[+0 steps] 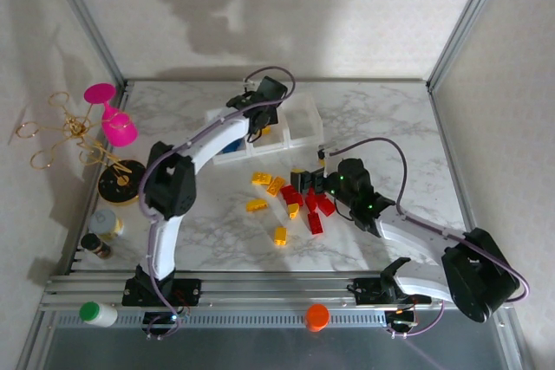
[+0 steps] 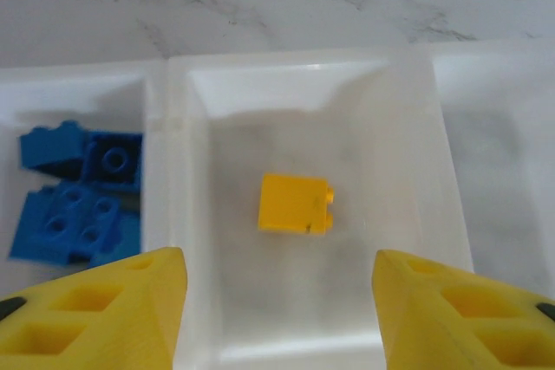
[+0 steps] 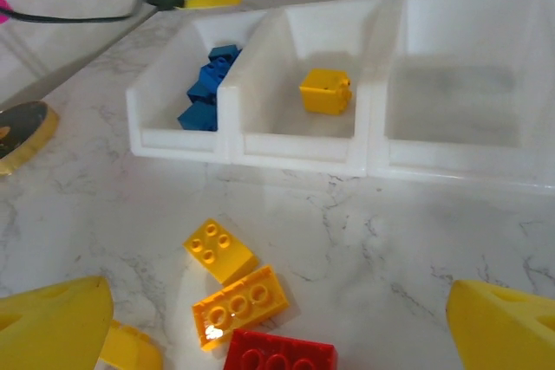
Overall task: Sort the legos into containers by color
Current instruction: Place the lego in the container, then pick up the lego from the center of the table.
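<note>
We see left jaws parted over a yellow lego (image 2: 296, 204) in the middle container (image 2: 381, 171); right jaws gape above loose legos (image 3: 239, 302).

We log three joined bins (image 3: 295, 150): several bricks (image 3: 208, 93) in the left, one brick (image 3: 325, 91) in the middle, loose bricks (image 3: 240, 302) before them.

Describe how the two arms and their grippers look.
Both the left arm and right arm have glossy white links joined by black joint housings, with a thin purple cable looping along each. Small green lights glow on the right arm's black wrist. The left gripper and right gripper have chunky yellow fingers; the left's show rectangular recesses.
</note>
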You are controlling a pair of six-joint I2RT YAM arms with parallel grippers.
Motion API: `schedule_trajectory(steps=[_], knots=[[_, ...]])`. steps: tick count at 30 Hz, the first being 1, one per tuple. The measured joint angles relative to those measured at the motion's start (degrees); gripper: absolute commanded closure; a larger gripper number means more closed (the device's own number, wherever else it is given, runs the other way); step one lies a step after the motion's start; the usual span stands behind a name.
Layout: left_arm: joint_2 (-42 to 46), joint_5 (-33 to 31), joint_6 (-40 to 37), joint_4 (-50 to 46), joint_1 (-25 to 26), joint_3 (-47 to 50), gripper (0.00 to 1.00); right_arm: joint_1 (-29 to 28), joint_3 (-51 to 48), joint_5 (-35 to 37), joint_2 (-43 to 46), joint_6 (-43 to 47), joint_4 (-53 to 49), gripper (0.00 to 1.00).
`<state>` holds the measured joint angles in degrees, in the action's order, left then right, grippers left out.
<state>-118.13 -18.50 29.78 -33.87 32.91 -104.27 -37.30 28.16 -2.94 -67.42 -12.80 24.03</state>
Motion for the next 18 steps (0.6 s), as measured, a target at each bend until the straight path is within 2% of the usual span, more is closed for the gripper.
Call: schedule_trajectory(steps=[7, 13, 18], knots=[[20.7, 2.5, 3.2, 4.9, 5.4, 23.6, 0.41, -3.2, -0.1, -1.5, 2.9, -0.5, -7.7, 0.01], [28.8, 3.6, 9.7, 6.0, 10.4, 40.3, 0.33, -7.7, -1.7, -1.9, 4.2, -1.8, -10.6, 0.01], [33.5, 4.9, 16.4, 6.2, 14.0, 48.7, 0.25, -9.1, -4.8, -1.8, 4.5, -2.4, -10.6, 0.01]])
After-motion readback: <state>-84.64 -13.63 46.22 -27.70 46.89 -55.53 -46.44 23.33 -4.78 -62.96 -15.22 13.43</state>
